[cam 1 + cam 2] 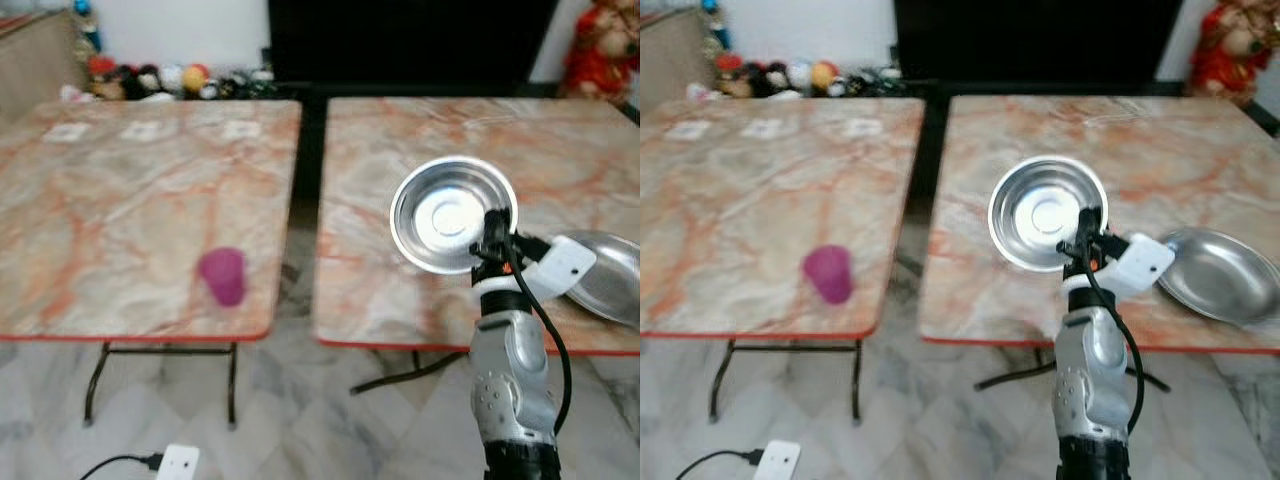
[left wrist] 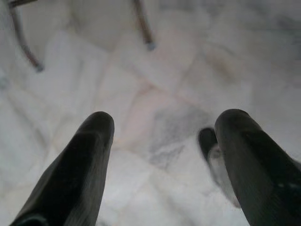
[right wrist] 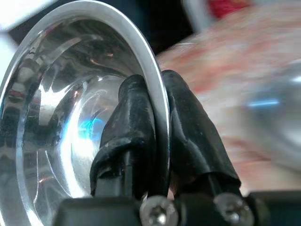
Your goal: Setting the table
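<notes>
Steel bowl (image 1: 452, 213) rim pinched inside right gripper (image 3: 157, 122), above marble table (image 1: 560, 170).

- Shiny silver steel bowl (image 1: 452, 215) and plate (image 1: 604, 275)
- Purple cup (image 1: 223, 275)
- Orange-veined marble tabletops (image 1: 120, 220), red-edged
- Grey-white marbled floor (image 1: 300, 420)

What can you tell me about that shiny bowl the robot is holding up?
The steel bowl is round, polished metal with a flat bottom and a flared rim, mirror-bright inside and empty. It is tipped up so its inside faces the camera, above the right-hand marble table. The right gripper is shut on its rim, one black finger inside, one outside. A flatter metal plate lies beside it on the table.
</notes>
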Controlling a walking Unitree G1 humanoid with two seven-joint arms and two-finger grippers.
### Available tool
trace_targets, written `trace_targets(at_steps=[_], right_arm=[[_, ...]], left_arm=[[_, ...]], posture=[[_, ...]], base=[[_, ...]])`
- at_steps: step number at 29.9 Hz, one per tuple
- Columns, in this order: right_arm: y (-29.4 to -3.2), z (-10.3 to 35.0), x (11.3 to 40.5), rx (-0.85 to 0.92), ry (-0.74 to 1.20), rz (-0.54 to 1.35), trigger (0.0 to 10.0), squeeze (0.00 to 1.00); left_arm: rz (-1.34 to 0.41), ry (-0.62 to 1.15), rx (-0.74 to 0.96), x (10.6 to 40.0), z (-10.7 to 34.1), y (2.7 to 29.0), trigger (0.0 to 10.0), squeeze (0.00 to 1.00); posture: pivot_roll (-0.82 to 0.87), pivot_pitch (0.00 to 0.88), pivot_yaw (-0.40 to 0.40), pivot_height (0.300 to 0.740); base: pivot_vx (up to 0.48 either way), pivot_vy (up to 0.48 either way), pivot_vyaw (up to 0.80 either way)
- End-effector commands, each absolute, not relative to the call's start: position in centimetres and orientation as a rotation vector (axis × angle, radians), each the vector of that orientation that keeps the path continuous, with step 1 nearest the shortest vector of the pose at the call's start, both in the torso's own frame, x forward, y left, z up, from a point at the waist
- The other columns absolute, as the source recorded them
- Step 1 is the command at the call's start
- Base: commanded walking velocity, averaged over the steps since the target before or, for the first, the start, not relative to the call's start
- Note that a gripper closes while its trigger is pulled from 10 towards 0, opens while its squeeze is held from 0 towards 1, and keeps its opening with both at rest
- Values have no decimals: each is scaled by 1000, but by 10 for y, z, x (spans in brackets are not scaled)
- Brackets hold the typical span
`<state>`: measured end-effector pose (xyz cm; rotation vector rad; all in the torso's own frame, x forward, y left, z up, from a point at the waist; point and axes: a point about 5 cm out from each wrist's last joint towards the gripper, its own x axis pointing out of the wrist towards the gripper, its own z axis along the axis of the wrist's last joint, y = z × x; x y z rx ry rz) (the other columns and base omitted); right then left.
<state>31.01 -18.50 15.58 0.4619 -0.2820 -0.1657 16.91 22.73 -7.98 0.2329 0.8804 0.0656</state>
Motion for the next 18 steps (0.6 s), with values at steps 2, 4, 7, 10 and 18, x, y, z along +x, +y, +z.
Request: trace_targets(at_steps=[2,4,7,10,18], right_arm=[[-193,155,309,464,-292,-212,10000,0],[-194,155,309,458,-291,-221,10000,0],[-199,153,310,452,-280,-260,10000,0],[-205,152,312,457,-274,-294,10000,0],[-227,153,321,454,-254,-404,10000,0]], left_arm=[[59,908,224,163,-84,223,10000,0],[59,911,223,163,-84,223,10000,0],[68,912,224,162,-84,224,10000,0],[68,913,224,162,-84,224,10000,0],[75,905,202,162,-84,225,10000,0]], posture=[[-100,24,38,732],[-96,25,36,732],[-95,24,34,732],[-94,24,36,732],[-89,23,37,732]], base=[[0,-472,0],[0,-291,0],[0,0,0],[0,0,0],[0,0,0]])
